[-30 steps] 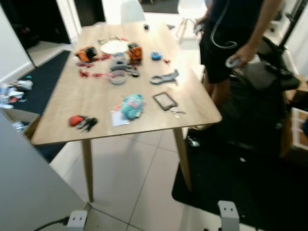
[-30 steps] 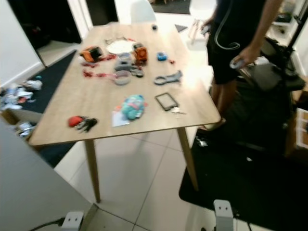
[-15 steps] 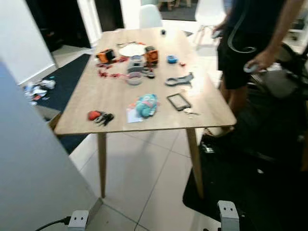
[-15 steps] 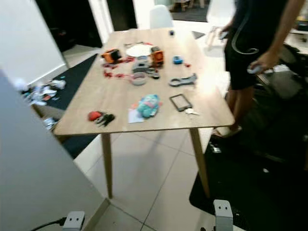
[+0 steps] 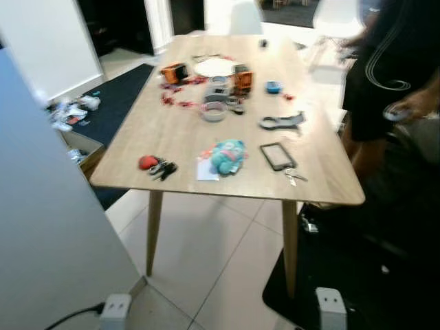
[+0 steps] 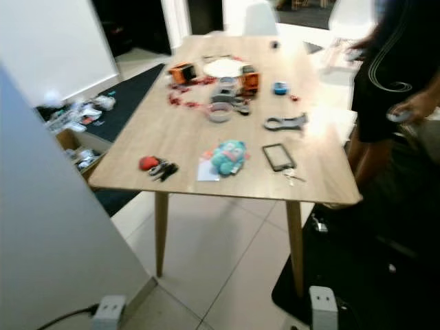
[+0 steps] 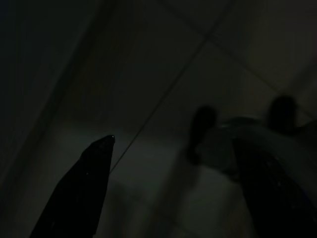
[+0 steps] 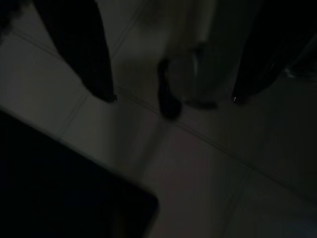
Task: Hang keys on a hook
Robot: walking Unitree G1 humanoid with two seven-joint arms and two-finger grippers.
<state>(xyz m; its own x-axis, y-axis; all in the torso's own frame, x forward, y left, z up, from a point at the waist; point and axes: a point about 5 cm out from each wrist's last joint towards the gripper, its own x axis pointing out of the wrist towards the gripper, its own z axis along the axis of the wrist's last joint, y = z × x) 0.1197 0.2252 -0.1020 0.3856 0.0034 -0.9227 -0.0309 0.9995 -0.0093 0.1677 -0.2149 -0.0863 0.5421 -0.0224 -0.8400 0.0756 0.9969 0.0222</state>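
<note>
A bunch of dark keys with a red fob [image 5: 157,165] lies near the front left corner of the wooden table [image 5: 179,137]. A smaller silver key set [image 5: 293,176] lies near the front right edge, beside a black phone [image 5: 277,156]. Both arms hang low over the tiled floor, away from the table. In the dark left wrist view, my left gripper [image 7: 173,144] is open with only floor between its fingers. My right gripper [image 8: 173,99] is likewise open above the tiles, beside a black mat [image 8: 64,188].
A person in black [image 5: 392,69] stands at the table's right side. A white panel [image 5: 48,227] rises close on my left. The table holds a teal toy [image 5: 227,157], tape rolls and orange tools. A black mat [image 5: 371,275] and floor clutter [image 5: 69,110] flank the table.
The whole picture has shifted: the camera moved, so the table now sits further right and the white panel takes more of the left. The things on the table have not moved.
</note>
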